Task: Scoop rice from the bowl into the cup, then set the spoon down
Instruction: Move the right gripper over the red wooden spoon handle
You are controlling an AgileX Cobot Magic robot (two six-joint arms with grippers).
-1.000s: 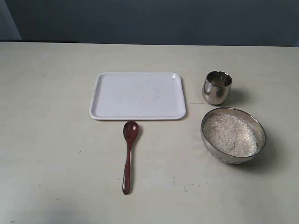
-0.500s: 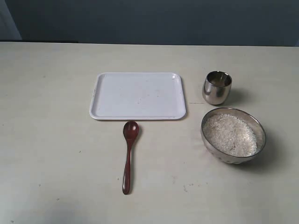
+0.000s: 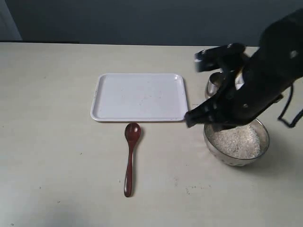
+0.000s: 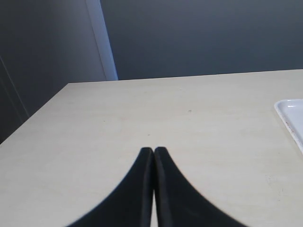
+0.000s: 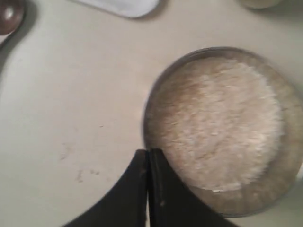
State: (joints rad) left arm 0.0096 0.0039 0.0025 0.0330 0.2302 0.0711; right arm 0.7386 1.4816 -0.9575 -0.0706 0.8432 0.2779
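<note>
Evidently no scooping had begun: the slim reddish-brown wooden spoon [image 3: 130, 158] lay flat on the pale table [image 3: 52, 142], gripped by nothing, just near of the white rectangular tray [image 3: 139, 97]. Its long axis ran near to far, with the oval head at the far end toward the tray and the handle tip toward the near edge. That left the handle free on all sides, probably for an easy grasp. The wide shiny steel bowl [image 3: 232, 160] sat to the right, full of white rice grains [image 3: 236, 142]. The small steel cup [image 3: 211, 86] stood just beyond it, largely hidden by the arm, which should keep the transfer short. The right gripper [image 3: 188, 119] hovered at the bowl's left rim, jaws pressed together and empty. The left gripper [image 4: 153, 150], likewise clenched on nothing, sat over bare table left of the tray.
</note>
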